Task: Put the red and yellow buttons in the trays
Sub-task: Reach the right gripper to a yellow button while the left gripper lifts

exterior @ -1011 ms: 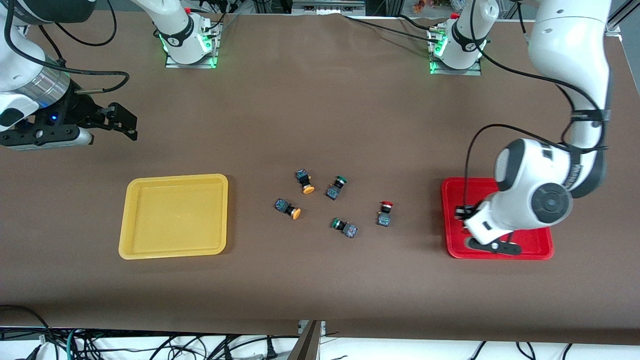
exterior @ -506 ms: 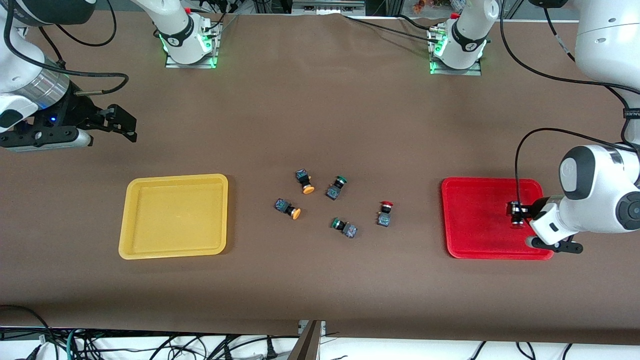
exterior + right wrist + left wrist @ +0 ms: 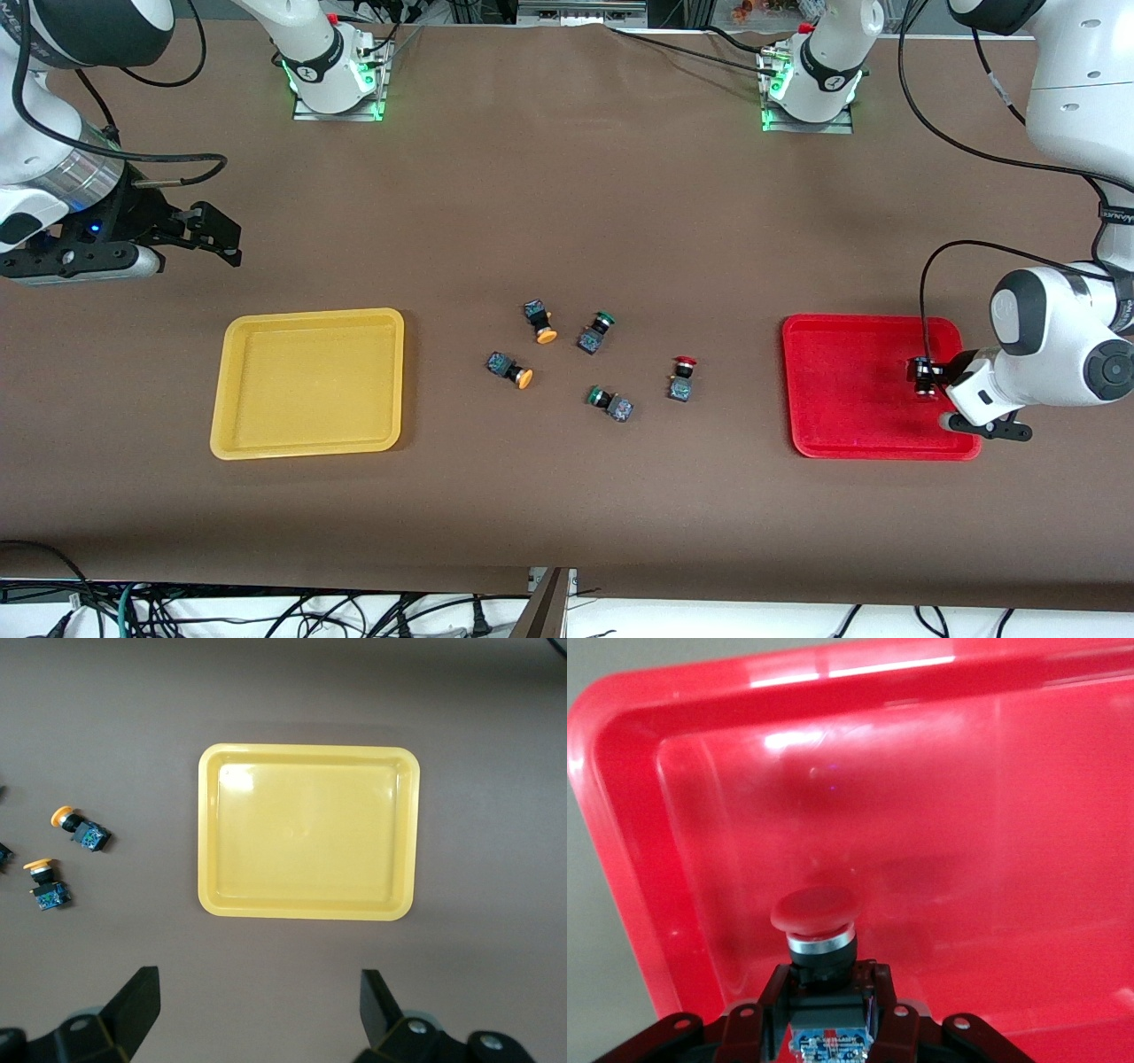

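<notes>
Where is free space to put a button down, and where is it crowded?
The yellow tray holds nothing. The red tray is bare except beneath the left gripper, shut on a red button. The five buttons between the trays are crowded.

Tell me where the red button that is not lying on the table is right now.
The red button is clamped in the left hand, over the red tray at the left arm's end of the table, toward the tray's side farthest from the loose buttons.
</notes>
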Controlling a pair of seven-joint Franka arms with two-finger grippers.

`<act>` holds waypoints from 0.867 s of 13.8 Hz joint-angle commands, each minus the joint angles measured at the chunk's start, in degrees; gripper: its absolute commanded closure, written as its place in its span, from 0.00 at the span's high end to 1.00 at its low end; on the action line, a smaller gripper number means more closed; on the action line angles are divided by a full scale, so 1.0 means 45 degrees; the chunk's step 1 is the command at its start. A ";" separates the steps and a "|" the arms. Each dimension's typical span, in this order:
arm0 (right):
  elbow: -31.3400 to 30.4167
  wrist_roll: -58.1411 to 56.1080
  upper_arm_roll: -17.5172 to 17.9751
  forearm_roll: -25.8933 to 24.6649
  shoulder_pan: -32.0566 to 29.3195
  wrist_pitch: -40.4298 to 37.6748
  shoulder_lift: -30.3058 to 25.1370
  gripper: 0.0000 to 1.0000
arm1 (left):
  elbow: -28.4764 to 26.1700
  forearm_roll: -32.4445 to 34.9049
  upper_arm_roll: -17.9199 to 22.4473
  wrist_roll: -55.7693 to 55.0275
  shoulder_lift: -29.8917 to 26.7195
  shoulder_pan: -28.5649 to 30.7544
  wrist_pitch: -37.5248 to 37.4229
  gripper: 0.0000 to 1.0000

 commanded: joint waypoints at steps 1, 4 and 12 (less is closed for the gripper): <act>0.0232 -0.0166 0.0216 0.0142 0.0151 -0.0016 0.1384 1.00 | -0.0596 0.0299 -0.0129 0.0511 -0.0295 0.0279 0.0315 0.17; 0.0192 -0.0263 0.0508 -0.0032 0.1065 0.1056 0.2614 1.00 | -0.0927 0.0279 -0.0109 0.0492 -0.0276 0.0473 0.0858 0.20; 0.1557 -0.0362 0.0646 -0.0171 0.4466 0.6777 0.7636 1.00 | -0.1866 0.0279 -0.0129 0.0473 -0.0373 0.0963 0.1820 0.70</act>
